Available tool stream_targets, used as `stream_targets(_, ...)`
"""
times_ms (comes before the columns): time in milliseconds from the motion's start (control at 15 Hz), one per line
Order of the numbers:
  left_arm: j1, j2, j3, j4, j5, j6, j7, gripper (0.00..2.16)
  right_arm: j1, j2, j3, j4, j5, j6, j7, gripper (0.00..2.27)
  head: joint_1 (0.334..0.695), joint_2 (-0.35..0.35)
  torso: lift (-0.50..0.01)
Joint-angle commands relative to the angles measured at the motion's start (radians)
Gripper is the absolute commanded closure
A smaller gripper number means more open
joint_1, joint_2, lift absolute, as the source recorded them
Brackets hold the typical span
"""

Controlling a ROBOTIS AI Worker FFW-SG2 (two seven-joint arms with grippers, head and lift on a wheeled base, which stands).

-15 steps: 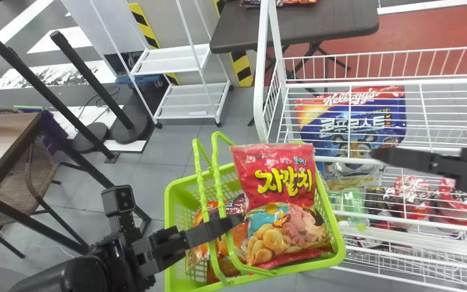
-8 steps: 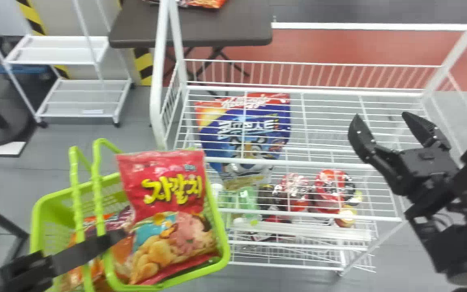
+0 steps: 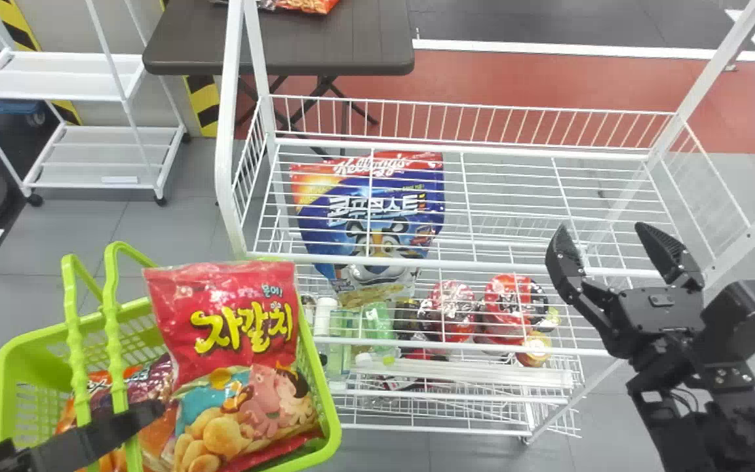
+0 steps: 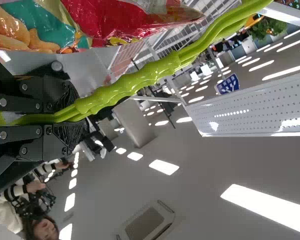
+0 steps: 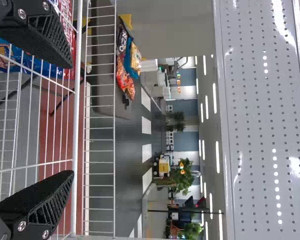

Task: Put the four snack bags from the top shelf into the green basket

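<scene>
— What does your left pincer (image 3: 127, 418) hold?
— It is pinching the twin handles (image 3: 112, 321) of the green basket (image 3: 329, 400). In the left wrist view, my left pincer (image 4: 75, 114) has them clamped between ridged black pads.

— And the basket's contents?
— A red snack bag (image 3: 240, 314), tilted, its top protruding above the rim. Beside it, farther to my left and partly behind the handles, lies orange packaging (image 3: 158, 429) with purple packaging (image 3: 154, 383). I cannot tell how many bags these make.

— Where is your right pincer (image 3: 601, 231)?
— Over the right-hand part of the white wire rack's top shelf (image 3: 482, 265), near the front edge, its two fingers spread well apart.

— What is seen through the wires?
— A blue cereal bag (image 3: 377, 216), red-topped, towards the rack's left side. Nearer the front, on a lower level, are a green bottle (image 3: 377, 321) and, to its right, red round containers (image 3: 453, 305).

— And beyond?
— A dark tabletop (image 3: 351, 39) carrying packaged snacks (image 5: 125, 65) behind the rack, and a white wheeled stand (image 3: 66, 75) at the upper left of the head view.
</scene>
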Motion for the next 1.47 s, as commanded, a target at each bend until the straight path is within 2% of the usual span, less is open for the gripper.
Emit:
stream_targets(0,0.004,-0.002,-0.005,-0.009,-0.004,0.0,-0.01,2.15,0.008,-0.001,0.004,0.0,0.0,-0.002,-0.001,0.06,0.695,-0.052,0.0)
stream_targets(1400,-0.015,0.027,-0.033,0.012,-0.008,0.012,-0.01,2.15,0.005,0.001,0.062,-0.005,0.046,0.032,-0.038,0.08,0.695,-0.017,0.0)
